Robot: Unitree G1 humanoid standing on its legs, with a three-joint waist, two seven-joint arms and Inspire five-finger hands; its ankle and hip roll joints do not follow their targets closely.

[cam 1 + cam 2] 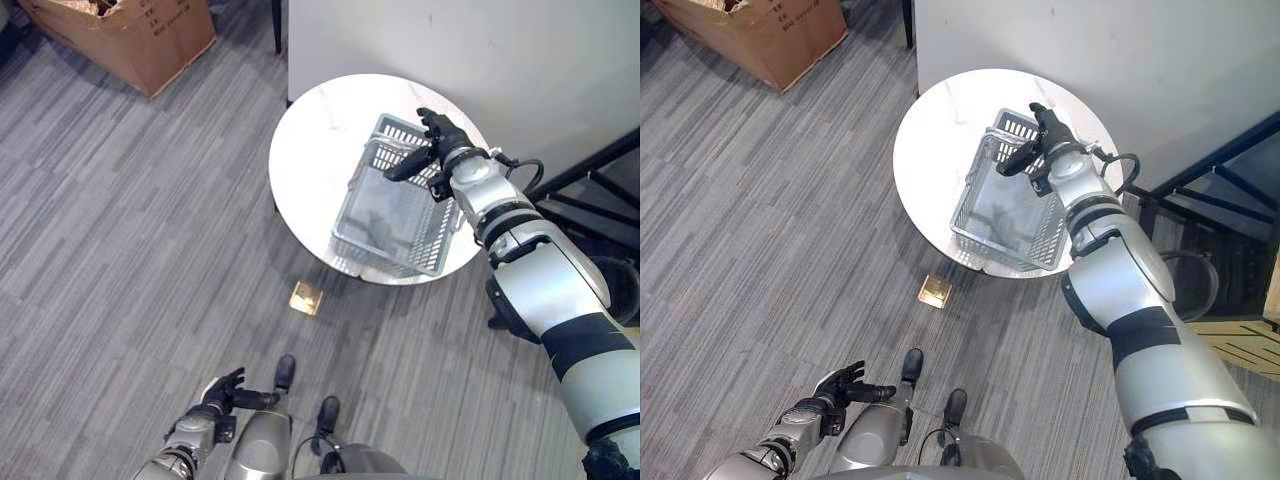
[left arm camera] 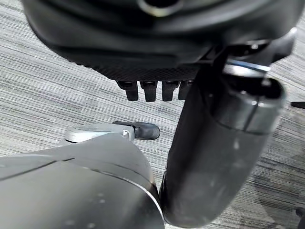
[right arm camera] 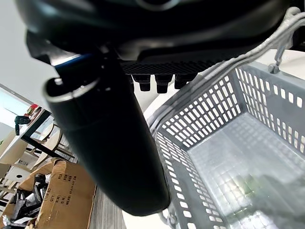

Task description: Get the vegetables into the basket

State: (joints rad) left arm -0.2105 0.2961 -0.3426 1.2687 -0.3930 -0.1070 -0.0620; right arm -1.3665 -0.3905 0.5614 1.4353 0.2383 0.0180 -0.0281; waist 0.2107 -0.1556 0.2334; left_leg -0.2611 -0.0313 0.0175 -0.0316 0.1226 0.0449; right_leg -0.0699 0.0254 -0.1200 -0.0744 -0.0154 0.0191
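Our right hand (image 1: 440,140) hovers over the basket's (image 1: 395,215) far rim, fingers loosely spread, holding nothing; our left hand (image 1: 222,392) hangs open; basket contents look blurred

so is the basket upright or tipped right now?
Upright. The basket sits flat on the round white table, open top facing up; the right hand is above its far rim.
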